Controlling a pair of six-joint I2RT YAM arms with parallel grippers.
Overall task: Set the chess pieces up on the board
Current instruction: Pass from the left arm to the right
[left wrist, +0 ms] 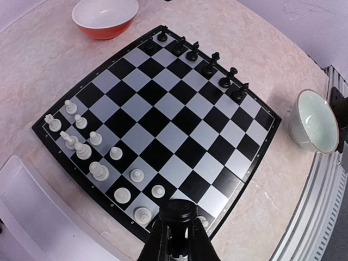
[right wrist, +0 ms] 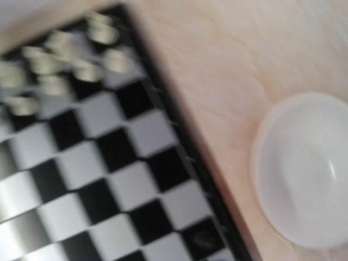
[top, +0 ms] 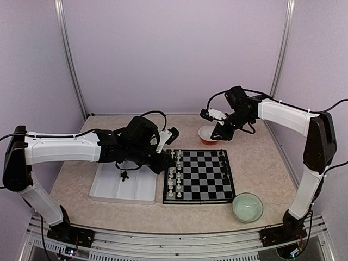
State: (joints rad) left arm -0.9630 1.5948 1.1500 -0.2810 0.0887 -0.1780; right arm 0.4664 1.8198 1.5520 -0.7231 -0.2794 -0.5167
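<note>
We find the left gripper (left wrist: 175,213) pinched nearly shut, contents undetermined, over the white chess pieces (top: 173,174) crowding the board's (top: 200,175) 9 o'clock edge, and the right gripper's opening unreadable by the red bowl (top: 205,139) at 12 o'clock; a careless descent could topple neighbouring pieces.

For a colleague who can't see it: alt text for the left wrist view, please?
A chessboard fills the view, white pieces along its lower-left edge and black pieces lining the upper-right edge. A red bowl and pale green bowl sit beside it.
</note>
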